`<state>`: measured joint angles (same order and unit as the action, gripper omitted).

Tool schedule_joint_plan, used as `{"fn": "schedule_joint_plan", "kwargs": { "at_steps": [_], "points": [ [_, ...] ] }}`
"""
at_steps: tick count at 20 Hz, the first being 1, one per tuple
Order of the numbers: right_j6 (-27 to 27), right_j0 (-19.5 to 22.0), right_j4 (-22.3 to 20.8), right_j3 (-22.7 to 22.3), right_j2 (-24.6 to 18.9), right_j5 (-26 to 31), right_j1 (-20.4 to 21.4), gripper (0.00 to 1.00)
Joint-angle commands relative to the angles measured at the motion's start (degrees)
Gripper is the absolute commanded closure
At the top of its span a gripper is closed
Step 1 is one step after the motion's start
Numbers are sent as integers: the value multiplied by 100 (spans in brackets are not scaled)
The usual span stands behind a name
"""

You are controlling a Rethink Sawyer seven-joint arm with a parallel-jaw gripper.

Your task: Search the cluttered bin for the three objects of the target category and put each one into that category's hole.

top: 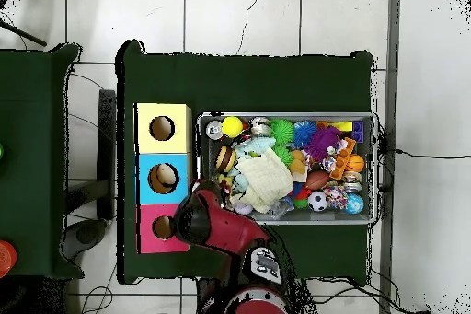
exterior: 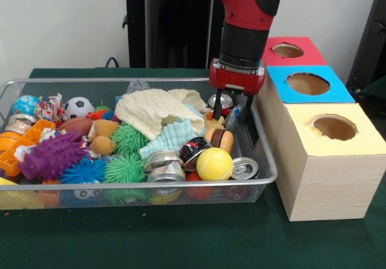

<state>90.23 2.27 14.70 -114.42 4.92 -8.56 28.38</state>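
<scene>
One wire bin (exterior: 265,160), heaped with toys. Left of the gripper (exterior: 230,113): purple spiky toy (exterior: 48,157), soccer ball (exterior: 78,107), cream cloth (exterior: 154,111). Below and in front of it: yellow ball (exterior: 214,163), drink can (exterior: 244,168). The gripper hangs at the bin's right end over a can (exterior: 221,102); its fingers are parted. Right of it: red box (exterior: 289,52), blue box (exterior: 307,85), yellow box (exterior: 332,154), each with a hole.

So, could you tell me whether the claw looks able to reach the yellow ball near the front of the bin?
Probably yes. The yellow ball lies on top of the clutter with nothing covering it, and the claw is down inside the same end of the bin, farther back.
</scene>
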Motion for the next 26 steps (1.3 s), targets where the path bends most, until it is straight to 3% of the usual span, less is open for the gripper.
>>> {"fn": "schedule_joint_plan", "kwargs": {
  "at_steps": [1, 13, 14, 26],
  "points": [
    [1139, 61, -171, 458, -309, -580, -527, 0],
    [1118, -107, 61, 429, -209, -639, -705, 0],
    [1126, -105, 70, 418, -209, -649, -703, 100],
    [1150, -119, 25, 406, -152, -848, -677, 100]
  ]
}}
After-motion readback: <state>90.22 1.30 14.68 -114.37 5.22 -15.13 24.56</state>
